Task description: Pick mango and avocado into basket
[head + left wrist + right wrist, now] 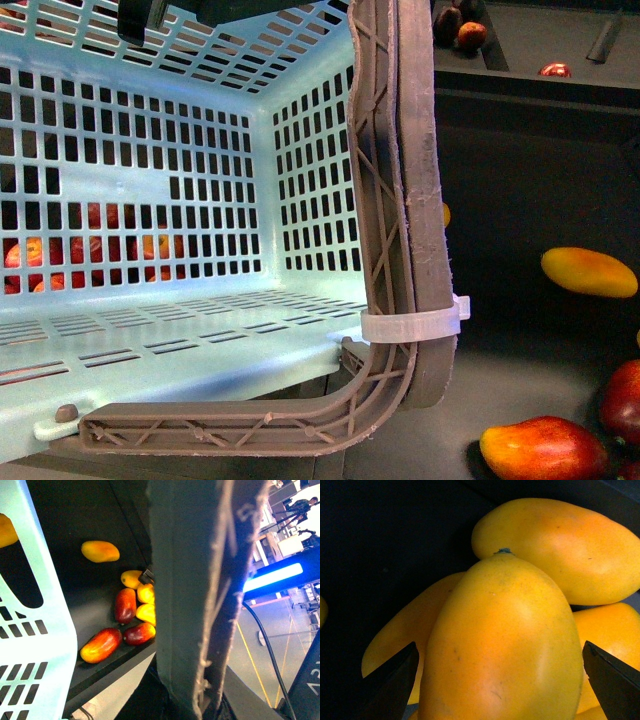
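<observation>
The light-teal basket (pixel 150 180) hangs close in front and fills the left of the front view, with nothing on its floor. My left gripper (pixel 190 705) is shut on its brown ribbed handle (pixel 190 595), which hides the jaws. In the right wrist view, my right gripper (pixel 499 650) is open and its dark fingertips (pixel 395 680) straddle a plain yellow mango (pixel 505 610) that lies on top of a pile. Whether they touch it I cannot tell. The avocado is out of view.
Other yellow mangoes (pixel 560 545) lie under and behind that one. A yellow-orange mango (pixel 588 271) lies alone on the dark shelf, and red-blushed mangoes (pixel 545 448) lie in front of it. Orange fruit (pixel 90 250) shows through the basket's far wall. Small dark and red fruits (pixel 470 35) sit at the back.
</observation>
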Tool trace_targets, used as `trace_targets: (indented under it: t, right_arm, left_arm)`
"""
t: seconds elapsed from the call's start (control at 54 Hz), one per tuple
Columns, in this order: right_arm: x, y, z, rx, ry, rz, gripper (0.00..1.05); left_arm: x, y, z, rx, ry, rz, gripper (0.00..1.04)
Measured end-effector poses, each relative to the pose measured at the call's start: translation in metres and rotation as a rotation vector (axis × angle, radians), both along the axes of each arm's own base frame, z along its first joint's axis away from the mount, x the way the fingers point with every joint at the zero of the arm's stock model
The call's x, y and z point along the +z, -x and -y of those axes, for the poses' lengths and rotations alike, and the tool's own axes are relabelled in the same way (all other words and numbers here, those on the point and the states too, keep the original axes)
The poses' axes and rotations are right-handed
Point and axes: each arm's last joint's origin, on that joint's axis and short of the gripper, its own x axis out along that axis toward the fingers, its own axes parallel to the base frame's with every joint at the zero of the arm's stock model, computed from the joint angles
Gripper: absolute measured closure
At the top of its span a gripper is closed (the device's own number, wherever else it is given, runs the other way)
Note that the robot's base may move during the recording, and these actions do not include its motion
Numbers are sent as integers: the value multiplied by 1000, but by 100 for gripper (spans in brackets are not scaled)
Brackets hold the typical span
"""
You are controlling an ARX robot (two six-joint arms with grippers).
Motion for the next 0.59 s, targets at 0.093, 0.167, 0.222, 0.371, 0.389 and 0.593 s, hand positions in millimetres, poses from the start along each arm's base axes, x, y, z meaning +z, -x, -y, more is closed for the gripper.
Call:
trace_targets:
  t: [0.093,0.167,0.222,0.371,0.389,0.593]
  right_arm:
    - [-4,-1,1,-1,0,0,8]
    - [-5,-4,2,-1,6,12,8]
    - [-5,-7,3,1,12,21,8]
    - [-8,-9,6,6,17,31,11]
    - [-7,-10,6,7,19,33,13]
    - [-8,-8,10,20,33,34,42]
  left_arm:
    - [0,0,0,0,0,0,94]
    - [0,0,0,0,0,0,94]
    - [0,0,0,0,0,0,94]
    - [0,0,0,0,0,0,94]
    - [0,0,0,0,0,0,94]
    - [0,0,0,0,0,0,94]
